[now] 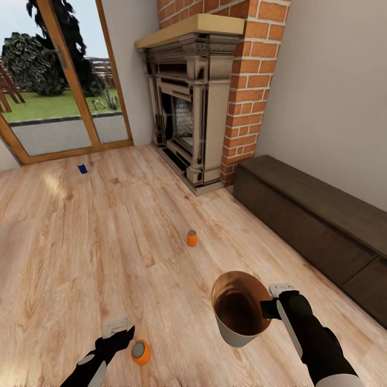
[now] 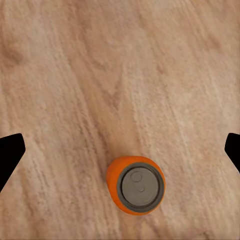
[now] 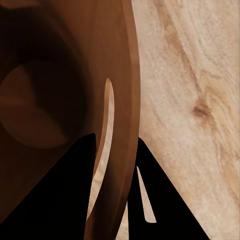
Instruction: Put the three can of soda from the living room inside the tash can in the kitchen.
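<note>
An orange can of soda (image 1: 141, 352) stands upright on the wood floor just right of my left gripper (image 1: 121, 337). The left wrist view looks down on that can's (image 2: 136, 184) grey top; my left gripper (image 2: 121, 151) is above it, open wide. A second orange can (image 1: 192, 238) stands mid-floor, and a dark blue can (image 1: 82, 168) is far off by the glass door. My right gripper (image 1: 271, 308) is shut on the rim of the tash can (image 1: 239, 310), holding it off the floor and tilted. Its dark brown inside (image 3: 55, 90) shows, with one finger on each side of the rim.
A brick fireplace (image 1: 199, 107) with a dark surround stands at the back. A long dark wooden bench (image 1: 317, 226) runs along the right wall. The glass sliding door (image 1: 59, 80) is at the back left. Light wood floor (image 1: 97, 252) stretches between the cans.
</note>
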### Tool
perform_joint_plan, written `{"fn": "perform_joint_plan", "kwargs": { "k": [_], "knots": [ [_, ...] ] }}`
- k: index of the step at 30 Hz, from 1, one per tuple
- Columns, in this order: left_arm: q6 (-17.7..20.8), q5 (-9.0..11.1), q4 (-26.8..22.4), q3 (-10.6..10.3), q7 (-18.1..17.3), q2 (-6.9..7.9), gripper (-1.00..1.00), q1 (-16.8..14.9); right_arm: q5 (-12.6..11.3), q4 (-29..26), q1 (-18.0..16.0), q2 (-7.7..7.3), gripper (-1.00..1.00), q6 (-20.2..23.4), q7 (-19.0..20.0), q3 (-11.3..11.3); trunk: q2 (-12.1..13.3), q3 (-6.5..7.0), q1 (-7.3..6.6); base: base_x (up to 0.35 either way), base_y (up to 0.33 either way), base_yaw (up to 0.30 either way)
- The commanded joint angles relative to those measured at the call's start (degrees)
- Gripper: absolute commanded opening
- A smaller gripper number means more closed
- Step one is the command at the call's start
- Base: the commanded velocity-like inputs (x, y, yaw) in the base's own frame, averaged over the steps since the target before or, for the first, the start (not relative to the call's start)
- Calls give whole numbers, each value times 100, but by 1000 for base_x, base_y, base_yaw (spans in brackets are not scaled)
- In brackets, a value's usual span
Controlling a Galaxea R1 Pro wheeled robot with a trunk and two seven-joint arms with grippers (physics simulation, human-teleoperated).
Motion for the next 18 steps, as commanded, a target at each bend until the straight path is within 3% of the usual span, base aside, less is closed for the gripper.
{"fn": "perform_joint_plan", "kwargs": {
  "k": [1, 18],
  "knots": [
    [0, 0, 0, 0, 0, 0, 100, 1, -80, -2, -2, 1, -100, -3, 16, 0, 0, -9, -1, 0, 0, 0],
    [0, 8, 0, -6, -7, 0, 100, -3, -81, -2, -2, 1, -100, -4, 16, 0, 0, -164, -1, 0, 0, 0]
  ]
}}
